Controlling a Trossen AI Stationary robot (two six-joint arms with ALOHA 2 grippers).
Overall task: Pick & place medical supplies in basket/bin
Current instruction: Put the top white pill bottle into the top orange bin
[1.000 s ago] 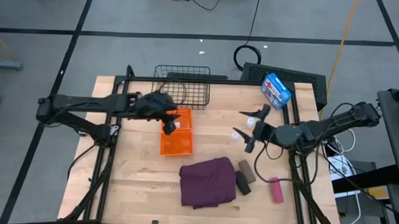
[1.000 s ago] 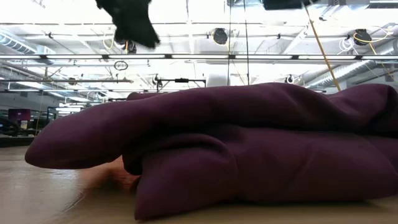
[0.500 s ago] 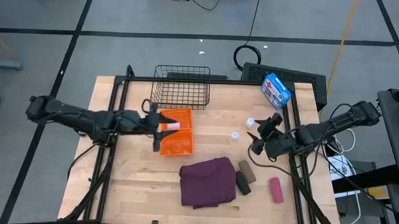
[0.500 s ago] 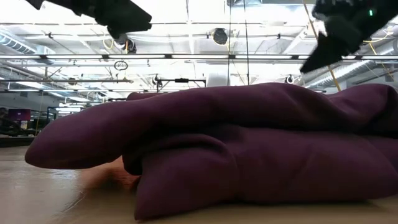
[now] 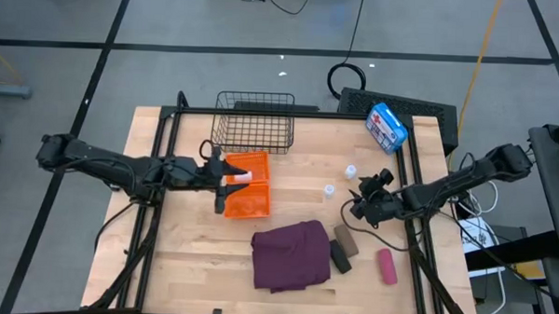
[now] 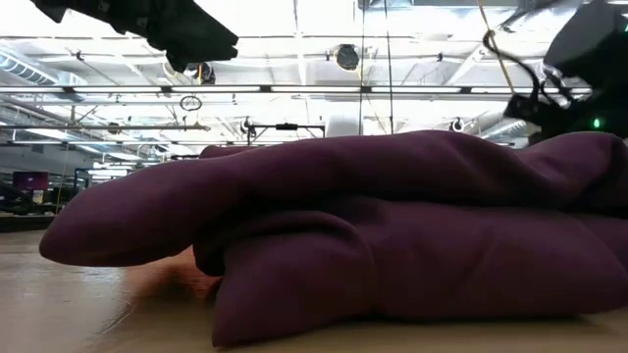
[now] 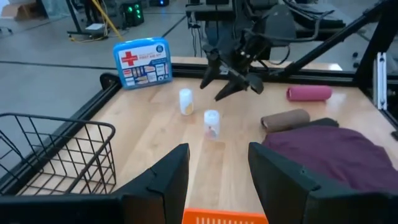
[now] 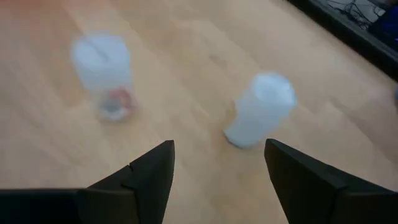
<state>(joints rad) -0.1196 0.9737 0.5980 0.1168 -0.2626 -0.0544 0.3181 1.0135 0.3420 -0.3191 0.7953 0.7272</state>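
Note:
Two white vials (image 5: 351,171) (image 5: 329,189) stand upright on the wood; the right wrist view shows them (image 8: 102,74) (image 8: 261,109) just ahead of my open right gripper (image 8: 217,149) (image 5: 355,201). A third white vial (image 5: 241,177) lies in the orange bin (image 5: 250,207). My open left gripper (image 5: 225,178) (image 7: 217,155) hovers at the bin's left side and touches nothing. The purple-maroon cloth (image 5: 290,255) lies heaped near the near edge, with the brown roll (image 5: 344,238), black roll (image 5: 339,260) and pink roll (image 5: 386,266) to its right. The wire basket (image 5: 255,122) stands behind the bin.
The blue-and-white box with a red cross (image 5: 387,125) sits at the far right corner. A black frame rail (image 5: 412,162) runs along the table's right side, close to my right arm. In the low view the cloth (image 6: 373,245) blocks nearly everything behind it.
My left gripper has shifted a little toward the near edge, still over the bin, then held still; a vial lies in the bin where it was. My right gripper has turned, come toward the near edge and dropped lower, beside the two standing vials.

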